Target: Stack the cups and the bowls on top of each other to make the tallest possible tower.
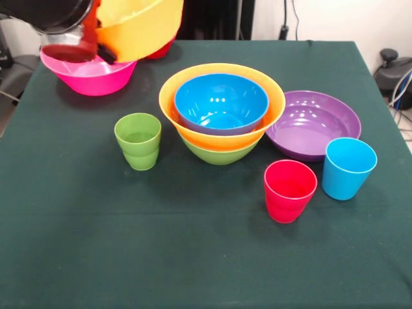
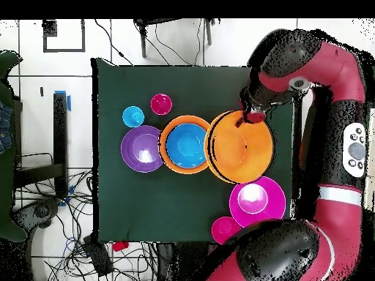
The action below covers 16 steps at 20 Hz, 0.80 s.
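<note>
Two orange bowls: one (image 1: pixel 138 26) hangs gripped at its rim by the gripper (image 2: pixel 254 115), left of the tower (image 1: pixel 222 106). Purple bowl (image 1: pixel 313 123) just right of the tower. Cups (image 1: pixel 138 140) nearby look light and slippery; rims suit gripping.

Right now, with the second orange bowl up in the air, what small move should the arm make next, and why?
Probably carry the lifted orange bowl sideways until it is centred over the tower, then lower it. In the overhead view it overlaps only the tower's edge, and the blue bowl on top sits open. The gripper seems to hold the bowl's rim.
</note>
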Tool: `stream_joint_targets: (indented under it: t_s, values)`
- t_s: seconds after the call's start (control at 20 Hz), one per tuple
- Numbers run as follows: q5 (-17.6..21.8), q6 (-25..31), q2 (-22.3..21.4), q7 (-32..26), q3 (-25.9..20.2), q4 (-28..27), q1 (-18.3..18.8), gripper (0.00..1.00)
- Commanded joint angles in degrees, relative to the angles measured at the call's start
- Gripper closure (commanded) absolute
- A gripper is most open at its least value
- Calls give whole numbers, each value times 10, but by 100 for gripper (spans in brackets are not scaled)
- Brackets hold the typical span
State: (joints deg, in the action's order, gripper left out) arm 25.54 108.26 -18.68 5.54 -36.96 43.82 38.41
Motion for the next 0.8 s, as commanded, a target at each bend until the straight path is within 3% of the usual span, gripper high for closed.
stream_joint_targets:
  t_s: [0.05, 0.55, 0.8]
  values:
    - [-75, -131, 0, 149, -9, 130, -4, 100]
    - [-128, -305, -18, 186, 20, 211, -4, 100]
    - [-134, -325, -58, 218, 45, 236, -24, 100]
